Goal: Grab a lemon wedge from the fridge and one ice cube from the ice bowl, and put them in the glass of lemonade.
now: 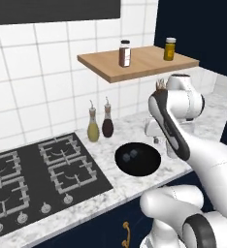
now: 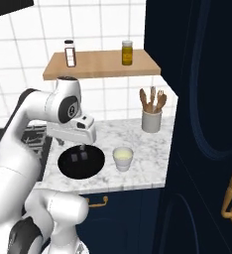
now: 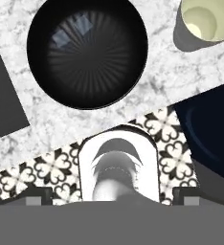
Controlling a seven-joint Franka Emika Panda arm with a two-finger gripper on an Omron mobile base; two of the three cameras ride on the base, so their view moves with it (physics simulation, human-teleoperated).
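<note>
The black ice bowl (image 2: 94,167) sits on the marble counter right of the stove. Two greyish ice cubes (image 2: 80,157) lie in it, and they also show in the bowl (image 3: 128,72) as pale translucent ice cubes (image 3: 68,36) near its upper left. The glass of lemonade (image 2: 122,158) stands just right of the bowl, its yellow-green top clear in the hand view as the glass (image 3: 202,21). My gripper (image 2: 81,147) hangs open above the bowl, fingertips (image 3: 37,196) wide apart with nothing between them. The lemon wedge and the fridge are out of view.
A grey holder of wooden utensils (image 2: 151,119) stands behind the glass. A wooden shelf (image 2: 103,64) with two jars hangs above. Two oil bottles (image 1: 100,125) stand by the stove (image 1: 38,174). A tall navy cabinet (image 2: 207,124) with a brass handle closes the right side.
</note>
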